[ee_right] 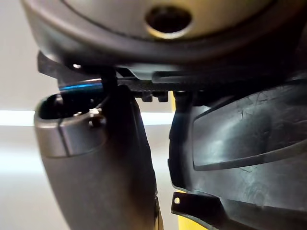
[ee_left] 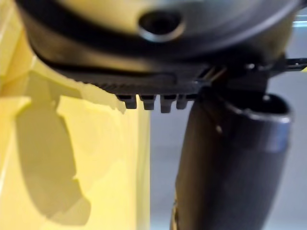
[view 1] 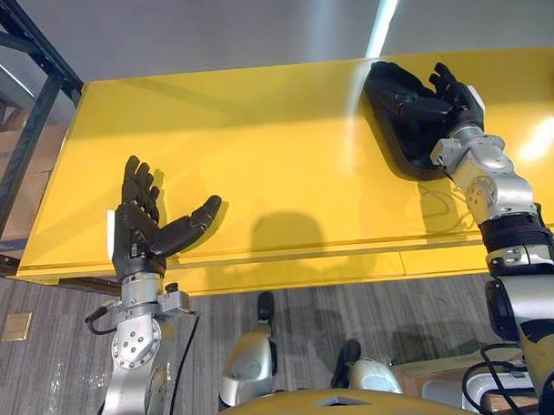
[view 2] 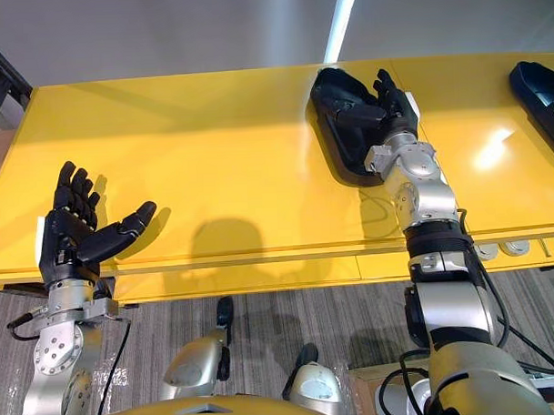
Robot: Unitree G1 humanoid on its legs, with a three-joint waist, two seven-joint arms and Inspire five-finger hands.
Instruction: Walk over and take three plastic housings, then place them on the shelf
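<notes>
My right hand [view 2: 394, 112] is open over the housing [view 2: 338, 143] on the table [view 2: 211, 146]; my left hand [view 2: 69, 237] (spare) waits, fingers slack.

You are looking at a yellow table [view 1: 284, 143] that is carrying one black plastic housing [view 1: 393, 135] directly beneath the right hand [view 1: 442, 97], with a second housing [view 2: 539, 89] lying well apart to that hand's right.

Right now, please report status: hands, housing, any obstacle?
Left hand open, empty, over near edge of yellow surface. Right hand open over black housing on that surface. Second housing further right. Nothing blocks either hand.
</notes>
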